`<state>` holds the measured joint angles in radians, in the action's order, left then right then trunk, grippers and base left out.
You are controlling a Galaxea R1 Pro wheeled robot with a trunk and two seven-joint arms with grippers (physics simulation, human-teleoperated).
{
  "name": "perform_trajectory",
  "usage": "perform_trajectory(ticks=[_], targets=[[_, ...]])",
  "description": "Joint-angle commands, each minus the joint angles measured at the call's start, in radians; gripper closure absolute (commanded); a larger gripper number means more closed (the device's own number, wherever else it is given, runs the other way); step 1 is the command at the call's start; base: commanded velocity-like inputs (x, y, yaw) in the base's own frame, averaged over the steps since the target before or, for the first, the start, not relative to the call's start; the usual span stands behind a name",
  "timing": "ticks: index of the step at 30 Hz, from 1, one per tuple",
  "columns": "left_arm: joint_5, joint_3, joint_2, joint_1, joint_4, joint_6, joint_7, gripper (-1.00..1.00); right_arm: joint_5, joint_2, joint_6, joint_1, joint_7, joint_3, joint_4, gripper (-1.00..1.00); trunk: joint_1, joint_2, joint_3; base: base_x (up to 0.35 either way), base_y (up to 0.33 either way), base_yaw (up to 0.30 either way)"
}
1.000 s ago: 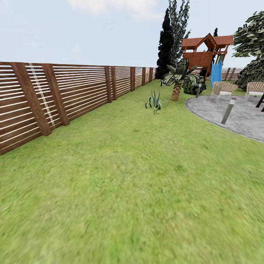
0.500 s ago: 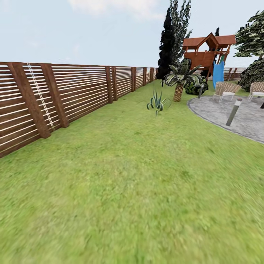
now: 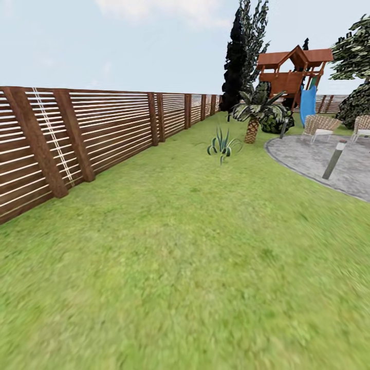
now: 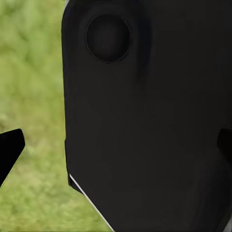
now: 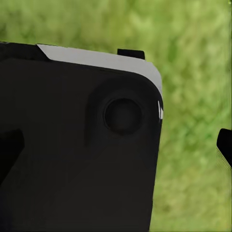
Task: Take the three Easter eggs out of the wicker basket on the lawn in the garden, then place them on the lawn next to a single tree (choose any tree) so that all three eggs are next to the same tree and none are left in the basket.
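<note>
A broad green mottled grass lawn (image 3: 169, 267) stretches from near to far, with a brown horizontal-slat wooden fence (image 3: 103, 128) along its left side. Far right stand a wooden playset with a blue slide (image 3: 290, 77), a small palm (image 3: 253, 110) and a grey paved patio (image 3: 324, 159) with a short post light (image 3: 334, 159); a spiky green plant stands near the centre. Each wrist view shows grass behind a large black robot body part (image 4: 145, 116), with dark tips at the picture edges, so I cannot tell whether either claw is open or closed.
</note>
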<state>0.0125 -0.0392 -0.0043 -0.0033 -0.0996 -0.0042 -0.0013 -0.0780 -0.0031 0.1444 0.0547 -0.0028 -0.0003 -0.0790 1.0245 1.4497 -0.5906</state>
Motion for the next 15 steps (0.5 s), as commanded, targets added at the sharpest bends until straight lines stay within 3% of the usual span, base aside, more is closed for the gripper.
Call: perform_trajectory(ticks=[1,15], targets=[[0.001,-0.004,0.000,0.000,0.000,0.000,0.000,-1.00,-0.008,0.000,0.003,0.001,0.000,-0.001,0.001,-1.00,0.001,0.000,-0.001,0.325,0.072,0.000],[0.001,-0.004,0.005,-0.001,-0.001,0.000,0.000,-1.00,-0.015,0.001,0.014,0.001,-0.006,0.000,-0.015,-1.00,0.001,0.000,-0.001,0.325,0.072,0.000]])
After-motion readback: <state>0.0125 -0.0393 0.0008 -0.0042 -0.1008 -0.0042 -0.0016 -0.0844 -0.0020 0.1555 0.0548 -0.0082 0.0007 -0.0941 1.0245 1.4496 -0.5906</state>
